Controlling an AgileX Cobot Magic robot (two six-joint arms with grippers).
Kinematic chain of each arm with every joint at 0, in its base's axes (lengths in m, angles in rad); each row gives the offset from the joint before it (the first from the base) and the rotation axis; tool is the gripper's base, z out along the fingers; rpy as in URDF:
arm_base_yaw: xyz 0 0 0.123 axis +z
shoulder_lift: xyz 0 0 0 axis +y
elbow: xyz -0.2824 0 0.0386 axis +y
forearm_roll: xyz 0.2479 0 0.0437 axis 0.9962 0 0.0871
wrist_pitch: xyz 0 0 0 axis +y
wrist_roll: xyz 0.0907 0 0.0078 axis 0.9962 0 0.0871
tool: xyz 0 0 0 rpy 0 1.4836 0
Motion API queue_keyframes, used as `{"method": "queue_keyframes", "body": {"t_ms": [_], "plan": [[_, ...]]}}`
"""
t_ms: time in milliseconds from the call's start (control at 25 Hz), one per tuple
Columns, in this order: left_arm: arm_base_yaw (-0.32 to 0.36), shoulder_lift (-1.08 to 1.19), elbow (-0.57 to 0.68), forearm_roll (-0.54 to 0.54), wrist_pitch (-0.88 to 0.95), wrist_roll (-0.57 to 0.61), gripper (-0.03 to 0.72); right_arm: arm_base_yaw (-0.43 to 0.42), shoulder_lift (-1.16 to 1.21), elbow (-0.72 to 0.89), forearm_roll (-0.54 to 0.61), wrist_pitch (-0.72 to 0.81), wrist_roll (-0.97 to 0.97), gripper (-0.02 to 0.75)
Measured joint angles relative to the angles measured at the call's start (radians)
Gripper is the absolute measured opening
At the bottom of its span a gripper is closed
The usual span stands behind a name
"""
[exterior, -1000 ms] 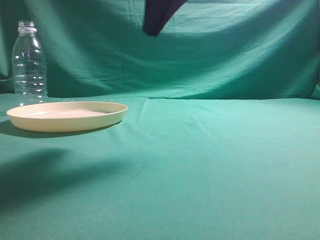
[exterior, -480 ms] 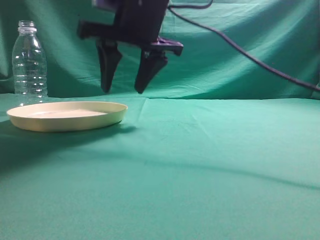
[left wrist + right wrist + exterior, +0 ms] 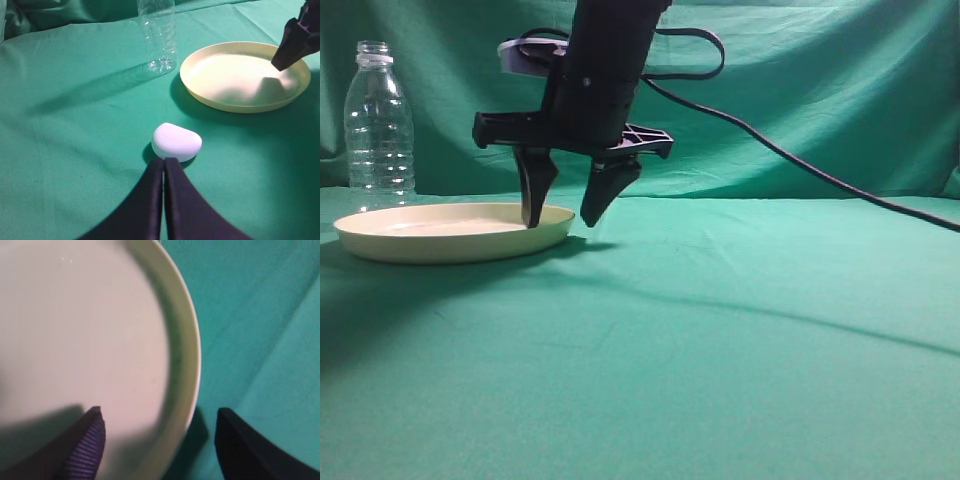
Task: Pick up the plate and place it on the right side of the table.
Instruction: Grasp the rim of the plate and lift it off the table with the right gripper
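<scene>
The cream-yellow plate (image 3: 450,232) lies flat on the left of the green table (image 3: 740,330). It also shows in the left wrist view (image 3: 240,80) and the right wrist view (image 3: 90,340). My right gripper (image 3: 563,218) is open and straddles the plate's right rim, one finger inside the plate, the other outside over the cloth. In the right wrist view the gripper (image 3: 159,420) has the rim between its tips. My left gripper (image 3: 164,161) is shut and empty, low over the cloth, just short of a white lump.
A clear empty bottle (image 3: 379,125) stands behind the plate at the far left, also in the left wrist view (image 3: 157,35). A small white rounded object (image 3: 176,141) lies on the cloth in front of my left gripper. A black cable (image 3: 800,165) trails right from the right arm.
My right gripper has come down from above, open, and now straddles the plate's right rim. The plate and bottle have not moved.
</scene>
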Motion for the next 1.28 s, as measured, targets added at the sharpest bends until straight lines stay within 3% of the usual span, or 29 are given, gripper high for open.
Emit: {"method": "queue_keyframes", "body": {"t_ms": [120,280,360,400,440,960,1280], "plan": [[0.0,0.0,0.0,0.0,0.0,0.0,0.0,0.0,0.011,-0.006,-0.002,-0.025,0.0,0.428],[0.0,0.0,0.0,0.0,0.0,0.0,0.0,0.0,0.013,-0.007,-0.004,-0.029,0.0,0.129],[0.0,0.0,0.0,0.0,0.0,0.0,0.0,0.0,0.013,-0.008,-0.008,-0.034,0.006,0.054],[0.0,0.0,0.0,0.0,0.0,0.0,0.0,0.0,0.013,-0.008,-0.017,-0.034,0.006,0.057],[0.0,0.0,0.0,0.0,0.0,0.0,0.0,0.0,0.013,-0.008,-0.027,-0.032,0.006,0.0],[0.0,0.0,0.0,0.0,0.0,0.0,0.0,-0.008,-0.03,-0.016,-0.297,0.168,0.237,0.0],[0.0,0.0,0.0,0.0,0.0,0.0,0.0,-0.187,-0.205,0.131,-0.358,0.246,0.246,0.0]]}}
